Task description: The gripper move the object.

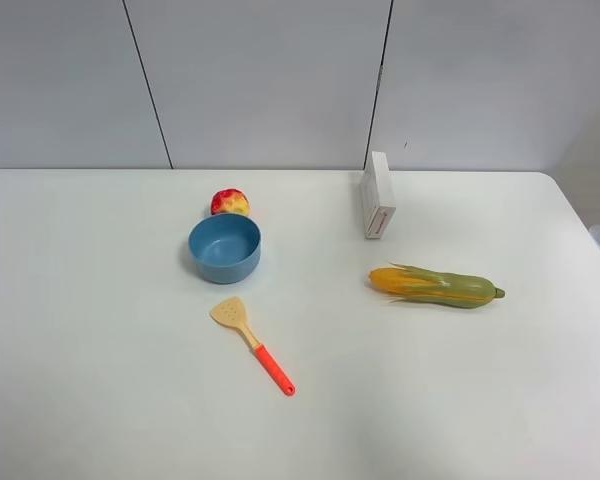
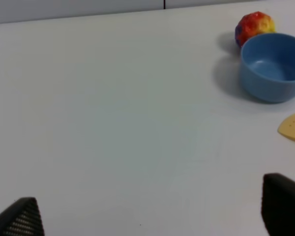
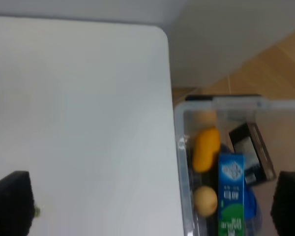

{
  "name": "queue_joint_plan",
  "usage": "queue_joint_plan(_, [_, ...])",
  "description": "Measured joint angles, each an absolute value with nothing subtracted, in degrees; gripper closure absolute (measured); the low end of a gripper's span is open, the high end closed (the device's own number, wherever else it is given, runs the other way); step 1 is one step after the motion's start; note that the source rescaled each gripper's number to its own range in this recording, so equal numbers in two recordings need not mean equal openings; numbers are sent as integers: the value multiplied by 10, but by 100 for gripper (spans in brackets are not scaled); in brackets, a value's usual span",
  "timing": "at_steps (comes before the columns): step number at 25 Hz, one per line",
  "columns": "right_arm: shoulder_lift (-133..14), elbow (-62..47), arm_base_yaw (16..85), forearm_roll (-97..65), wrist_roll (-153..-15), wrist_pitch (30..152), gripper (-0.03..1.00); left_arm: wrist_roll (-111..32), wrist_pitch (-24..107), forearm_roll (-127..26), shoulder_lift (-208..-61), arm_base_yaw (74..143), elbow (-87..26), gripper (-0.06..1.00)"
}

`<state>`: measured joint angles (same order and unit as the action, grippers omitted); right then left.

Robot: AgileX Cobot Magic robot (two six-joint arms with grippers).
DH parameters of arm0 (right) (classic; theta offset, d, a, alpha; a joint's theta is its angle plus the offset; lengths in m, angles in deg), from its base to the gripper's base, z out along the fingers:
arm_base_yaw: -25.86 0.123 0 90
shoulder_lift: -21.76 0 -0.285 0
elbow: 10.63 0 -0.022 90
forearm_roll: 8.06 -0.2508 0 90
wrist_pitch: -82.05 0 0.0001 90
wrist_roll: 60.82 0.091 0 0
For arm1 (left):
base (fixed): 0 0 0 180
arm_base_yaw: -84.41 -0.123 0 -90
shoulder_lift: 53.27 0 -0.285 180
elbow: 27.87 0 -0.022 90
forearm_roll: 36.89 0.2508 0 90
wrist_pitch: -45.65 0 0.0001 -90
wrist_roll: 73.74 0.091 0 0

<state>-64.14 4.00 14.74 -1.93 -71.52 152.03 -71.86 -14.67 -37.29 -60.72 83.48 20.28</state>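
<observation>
- Your left hand [image 2: 147, 216] is closest to you. Its two black fingertips [image 2: 19, 219] sit wide apart at the edges of the left wrist view, and nothing is between them. It hangs high over bare white worktop [image 1: 100, 350].
- Your right hand [image 3: 147, 206] is spread wide and empty too. It looks down past the worktop corner at a clear plastic bin [image 3: 187, 162] of other toys, so I think the left one is better for this job.
- Going farther, you meet the flat tan spatula with the orange handle [image 1: 252, 343]. Pass beside it and do not bump it.
- Next comes the round blue bowl [image 1: 224, 247]. It stands right in front of what you want.
- The small round red-and-yellow toy fruit [image 1: 230, 203] sits on the worktop just behind the bowl, very near its rim, maybe touching.
- Come down from above, not through the bowl. Put one finger on each side of the fruit and squeeze gently, because round things roll away.
</observation>
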Motion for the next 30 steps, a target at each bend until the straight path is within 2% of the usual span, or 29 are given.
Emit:
queue_joint_plan(15, [-197, -298, 145, -22, -715, 1517, -1, -719, -147, -373, -607, 835, 203, -6])
queue_joint_plan(20, [-57, -394, 145, -40, -689, 1461, -1, -719, -147, -373, -607, 835, 203, -6])
queue_joint_plan(24, [7, -455, 145, -69, -682, 1412, -1, -719, -147, -373, -607, 835, 203, -6])
queue_joint_plan(30, [33, -529, 146, -91, -660, 1404, -1, -719, -147, -373, -607, 835, 203, -6])
